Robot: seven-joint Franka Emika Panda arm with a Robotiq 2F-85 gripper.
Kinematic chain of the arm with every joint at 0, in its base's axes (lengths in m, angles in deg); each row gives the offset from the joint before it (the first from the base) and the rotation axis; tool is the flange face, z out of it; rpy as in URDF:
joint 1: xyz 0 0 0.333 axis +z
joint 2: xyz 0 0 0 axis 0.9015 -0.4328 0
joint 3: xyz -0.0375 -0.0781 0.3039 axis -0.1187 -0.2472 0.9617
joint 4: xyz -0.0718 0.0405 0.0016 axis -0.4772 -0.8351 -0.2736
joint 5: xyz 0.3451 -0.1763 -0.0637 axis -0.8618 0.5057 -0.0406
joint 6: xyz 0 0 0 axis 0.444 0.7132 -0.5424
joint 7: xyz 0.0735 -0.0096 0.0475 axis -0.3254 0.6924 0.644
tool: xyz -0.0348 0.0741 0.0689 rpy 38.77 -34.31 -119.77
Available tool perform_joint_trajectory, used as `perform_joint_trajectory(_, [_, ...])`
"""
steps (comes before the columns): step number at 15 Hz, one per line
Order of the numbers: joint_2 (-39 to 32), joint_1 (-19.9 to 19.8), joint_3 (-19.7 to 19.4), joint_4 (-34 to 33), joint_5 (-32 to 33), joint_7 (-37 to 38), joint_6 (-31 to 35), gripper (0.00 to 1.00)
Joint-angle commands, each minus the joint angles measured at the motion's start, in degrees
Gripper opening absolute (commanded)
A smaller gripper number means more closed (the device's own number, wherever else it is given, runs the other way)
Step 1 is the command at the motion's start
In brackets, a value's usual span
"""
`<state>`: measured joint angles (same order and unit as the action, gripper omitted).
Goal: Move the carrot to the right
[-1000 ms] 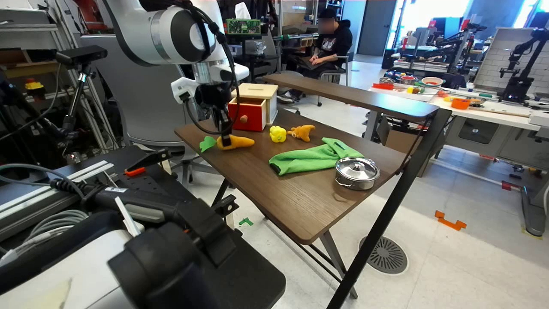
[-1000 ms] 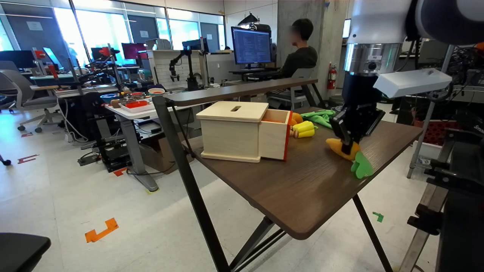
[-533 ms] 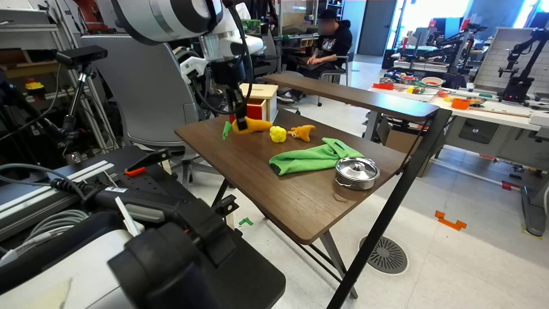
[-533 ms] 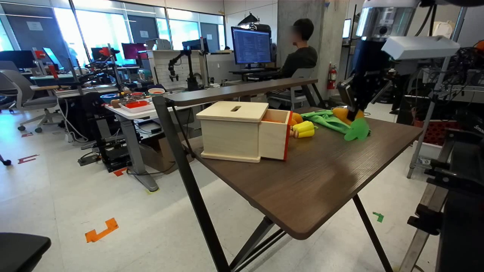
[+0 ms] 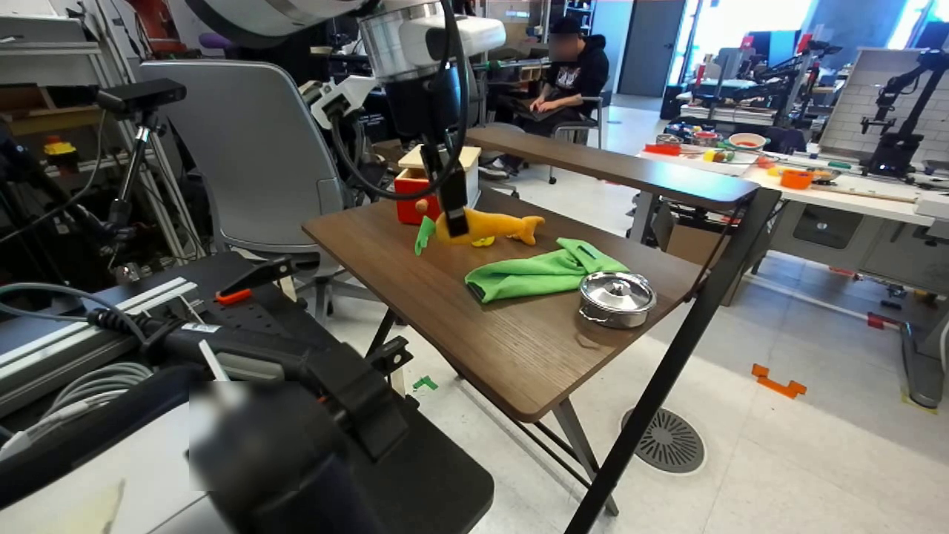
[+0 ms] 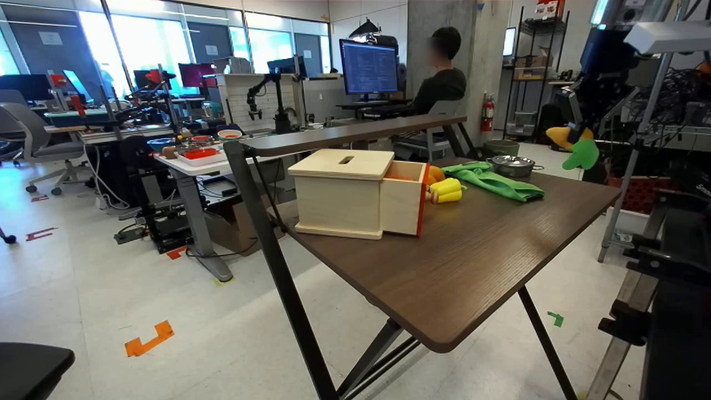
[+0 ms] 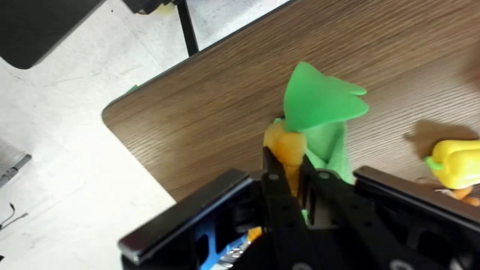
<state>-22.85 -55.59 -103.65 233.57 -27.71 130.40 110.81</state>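
Note:
The orange carrot (image 5: pixel 493 225) with its green tip (image 5: pixel 424 235) is in the air above the table. My gripper (image 5: pixel 456 222) is shut on its thick end, close to the green tip. In an exterior view the carrot (image 6: pixel 560 136) and gripper (image 6: pixel 581 132) are higher than the tabletop. In the wrist view the carrot (image 7: pixel 288 144) sits between the two fingertips (image 7: pixel 285 157), with the green tip beyond them. The carrot's thin end is mostly hidden by the fingers there.
On the table (image 5: pixel 415 274) lie a green cloth (image 5: pixel 545 274), a lidded metal pot (image 5: pixel 617 300), a yellow toy (image 6: pixel 447 190) and a shorter orange piece (image 5: pixel 528 230). A wooden box (image 6: pixel 339 194) with an open red-fronted drawer (image 5: pixel 412 194) stands at one end. A raised shelf (image 5: pixel 608 165) runs along one side.
The carrot rose off the table in my gripper. It moved away from the box toward the cloth and pot side, rightward in both exterior views. The other table objects stayed in place.

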Motion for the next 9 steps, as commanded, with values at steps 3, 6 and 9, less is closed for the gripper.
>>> perform_joint_trajectory(3, [-0.2, -9.36, -0.49, 1.56, 0.16, -2.93, 3.72, 0.03])
perform_joint_trajectory(6, [-2.71, -11.58, -0.15, 0.21, -2.18, -3.88, 4.55, 0.03])
perform_joint_trajectory(9, [-6.42, -12.13, 0.17, -1.39, -5.28, -5.32, 5.74, 0.03])
